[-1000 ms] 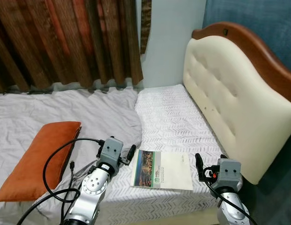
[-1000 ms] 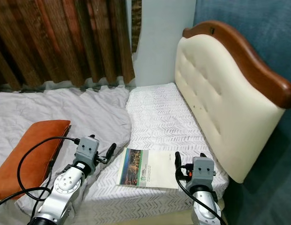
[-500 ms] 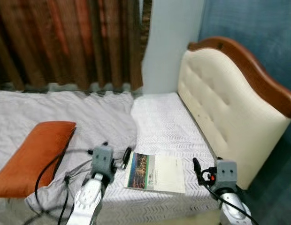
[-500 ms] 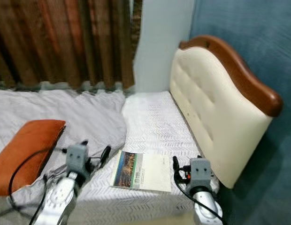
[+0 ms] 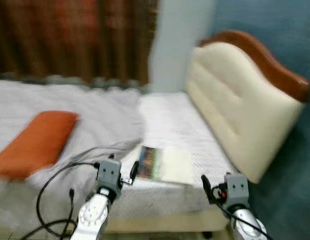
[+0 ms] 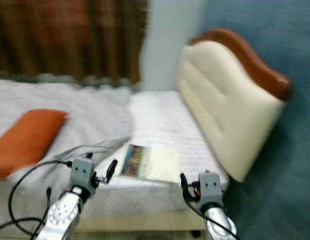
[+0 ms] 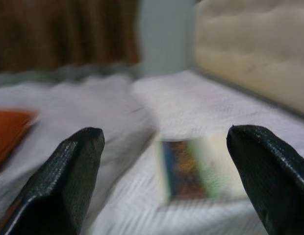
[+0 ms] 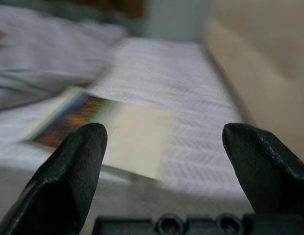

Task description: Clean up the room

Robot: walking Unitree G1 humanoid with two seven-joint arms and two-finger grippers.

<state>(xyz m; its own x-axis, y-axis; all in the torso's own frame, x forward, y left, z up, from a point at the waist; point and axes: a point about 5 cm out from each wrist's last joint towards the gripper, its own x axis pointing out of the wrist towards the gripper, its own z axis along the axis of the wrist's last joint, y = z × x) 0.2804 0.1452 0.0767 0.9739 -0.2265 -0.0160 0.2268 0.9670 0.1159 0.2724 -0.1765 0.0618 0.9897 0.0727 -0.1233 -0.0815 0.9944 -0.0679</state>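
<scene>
A booklet [image 5: 166, 164] with a dark picture on its cover half and a pale other half lies flat near the front edge of the bed [image 5: 180, 125], on the white patterned sheet, just beside the rumpled edge of a grey blanket [image 5: 90, 120]; everything looks blurred, so I cannot read its print; my left gripper [image 7: 162, 181] hangs before the bed's front edge, fingers spread wide with nothing between them, and along them I see the booklet ahead, apart from the fingertips [image 7: 86, 142]; my right gripper [image 8: 164, 169] is also spread and empty, low by the bed's front corner, with the booklet lying beyond it, untouched; an orange pillow [image 5: 37, 142] rests on the grey blanket well to the left of the booklet; a cream padded headboard [image 5: 235, 100] with a brown wooden rim stands along the bed's right side; brown curtains [image 5: 70, 35] hang behind the bed; a black cable [image 5: 50, 185] loops off my left arm
</scene>
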